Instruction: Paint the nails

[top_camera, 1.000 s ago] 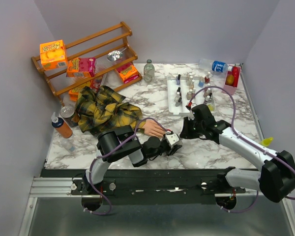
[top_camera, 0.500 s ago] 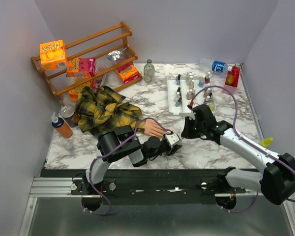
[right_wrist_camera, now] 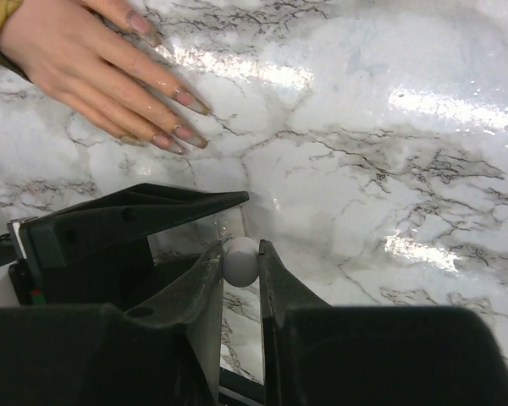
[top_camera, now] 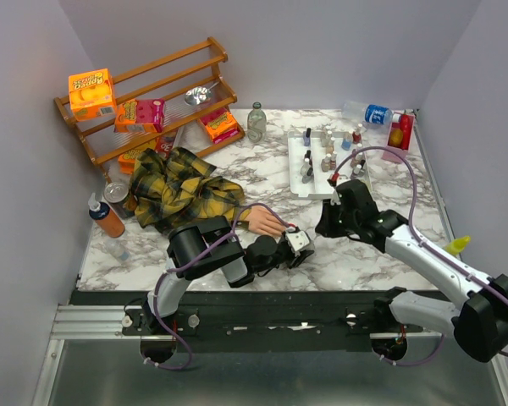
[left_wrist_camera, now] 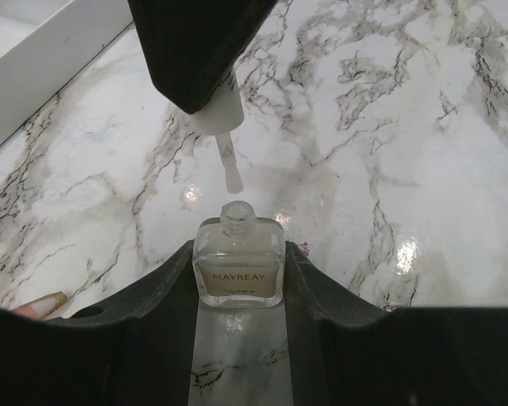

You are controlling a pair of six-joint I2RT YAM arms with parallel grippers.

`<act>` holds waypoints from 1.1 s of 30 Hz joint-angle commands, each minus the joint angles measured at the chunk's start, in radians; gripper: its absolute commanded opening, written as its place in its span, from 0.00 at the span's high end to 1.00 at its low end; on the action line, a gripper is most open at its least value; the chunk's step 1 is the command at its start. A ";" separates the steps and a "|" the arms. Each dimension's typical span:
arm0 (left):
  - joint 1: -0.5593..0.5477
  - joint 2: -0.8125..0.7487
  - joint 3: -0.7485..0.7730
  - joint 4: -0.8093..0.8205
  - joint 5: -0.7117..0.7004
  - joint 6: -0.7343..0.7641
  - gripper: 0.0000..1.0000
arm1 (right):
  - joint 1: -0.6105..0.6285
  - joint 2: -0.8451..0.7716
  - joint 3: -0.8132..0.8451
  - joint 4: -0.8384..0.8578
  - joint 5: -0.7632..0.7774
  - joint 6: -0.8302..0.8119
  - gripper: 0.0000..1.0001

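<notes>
Right jaws sit further right now, clenched on brush cap [right_wrist_camera: 241,260]; left jaws grasp open bottle [left_wrist_camera: 239,272]. Misaligned dip risks spill.

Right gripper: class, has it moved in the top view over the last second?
Yes, slightly. Against the white tray, the right gripper has drifted a little rightward and up the picture, shut on the brush cap.

I am counting one mannequin hand [right_wrist_camera: 110,76], one open MAYREAY polish bottle [left_wrist_camera: 239,266], one polish brush [left_wrist_camera: 229,165], one white tray [top_camera: 298,188] and one wooden rack [top_camera: 152,93].
</notes>
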 commanded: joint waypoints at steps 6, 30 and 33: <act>-0.009 0.018 0.016 0.045 -0.019 0.021 1.00 | -0.001 -0.072 0.017 -0.022 -0.015 -0.007 0.99; -0.011 0.017 0.017 0.043 -0.019 0.021 1.00 | -0.001 -0.004 0.008 -0.002 -0.059 -0.027 0.99; -0.012 0.017 0.017 0.042 -0.019 0.023 1.00 | -0.003 0.002 0.006 0.002 -0.061 -0.025 0.99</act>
